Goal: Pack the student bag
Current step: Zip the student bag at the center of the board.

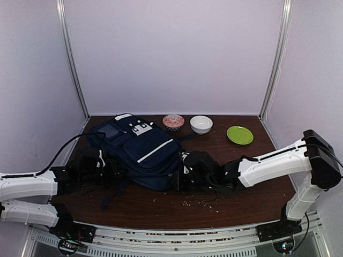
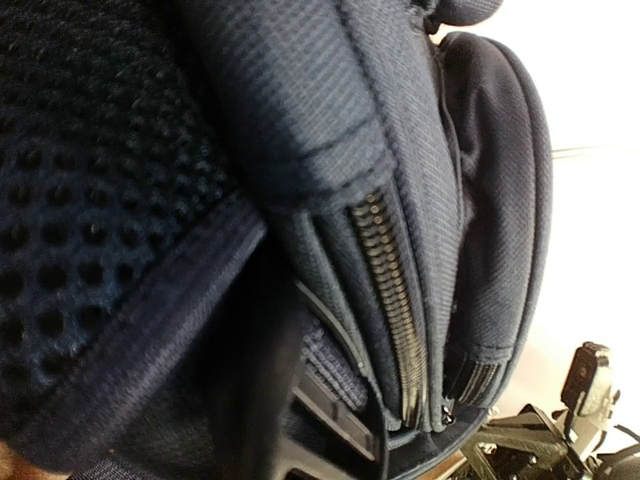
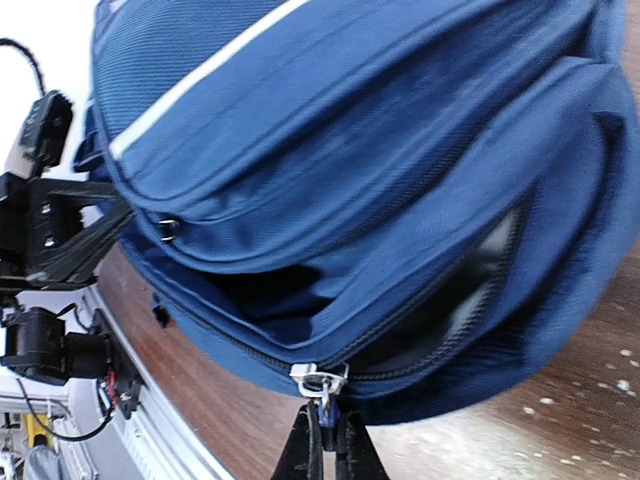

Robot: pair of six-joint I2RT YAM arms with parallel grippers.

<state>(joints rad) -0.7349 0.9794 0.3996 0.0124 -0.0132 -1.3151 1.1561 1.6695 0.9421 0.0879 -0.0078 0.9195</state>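
The student bag (image 1: pixel 140 147) is laid flat on the left half of the brown table (image 1: pixel 161 209). Its navy front is turned upward, crossed by a white stripe (image 1: pixel 155 151) and marked with white patches at its far end. A compartment on its near-right edge is seen gaping. The zipper pull (image 3: pixel 320 382) there is pinched between the closed fingers of the right gripper (image 3: pixel 322 428). The left gripper (image 1: pixel 110 171) is pressed to the bag's left side with its fingers closed; what they grip is hidden. A pink bowl (image 1: pixel 173 121), a white bowl (image 1: pixel 201 124) and a green plate (image 1: pixel 239 135) are ranged along the far edge. Bare wood, flecked with crumbs (image 1: pixel 201 202), is seen between the bag and the near edge.
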